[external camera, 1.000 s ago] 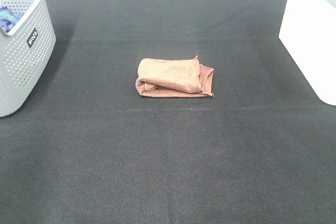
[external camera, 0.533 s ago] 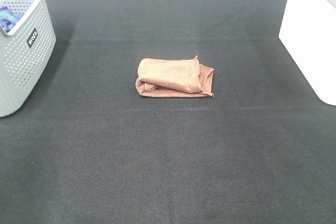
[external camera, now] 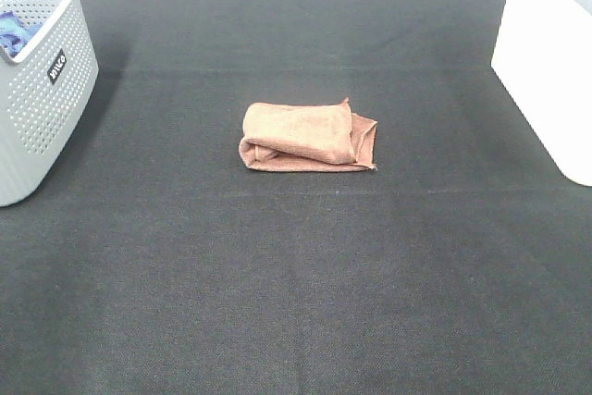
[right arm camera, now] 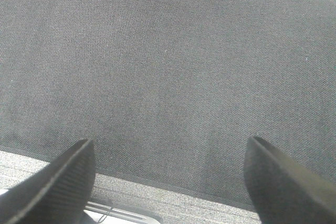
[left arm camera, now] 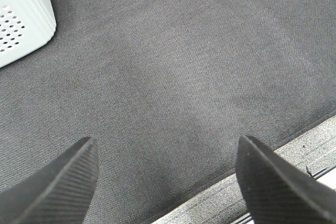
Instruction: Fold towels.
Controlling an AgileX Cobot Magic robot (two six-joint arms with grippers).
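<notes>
Folded reddish-brown towel [external camera: 308, 137] lying mid-bench [external camera: 296, 302], soft, light and limp, best pinched at a hemmed corner; my left gripper [left arm camera: 168, 174] and right gripper [right arm camera: 170, 174], both spread apart and empty, hover well clear

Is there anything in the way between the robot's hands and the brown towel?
Nothing visible blocks it. The towel lies alone mid-mat; the gray basket and white bin sit off to the sides. Both grippers are open over bare mat.
</notes>
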